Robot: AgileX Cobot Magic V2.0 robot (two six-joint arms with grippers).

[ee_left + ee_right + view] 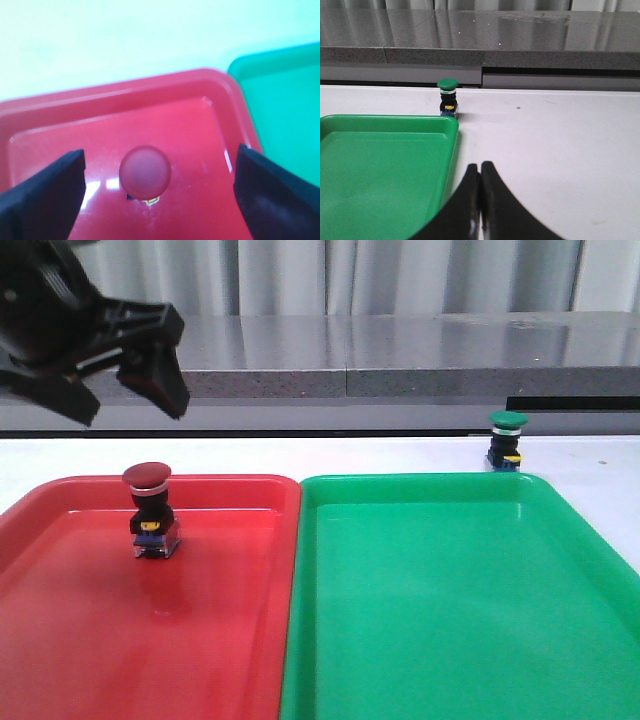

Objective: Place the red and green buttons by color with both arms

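Note:
The red button point(150, 514) stands upright inside the red tray point(60, 620), near its back; the left wrist view shows its cap point(145, 170) from above. My left gripper point(130, 395) hangs open and empty above it, its fingers point(45, 195) wide on both sides of the cap. The green button point(507, 443) stands on the white table just behind the green tray point(450, 620); it also shows in the right wrist view point(447, 98). My right gripper point(480, 167) is shut and empty, well above the table beside the green tray point(380, 170), well short of the green button.
The two trays lie side by side and fill the near table. A grey ledge point(400, 350) runs along the back behind the white table point(560, 150). White table shows to the right of the green tray.

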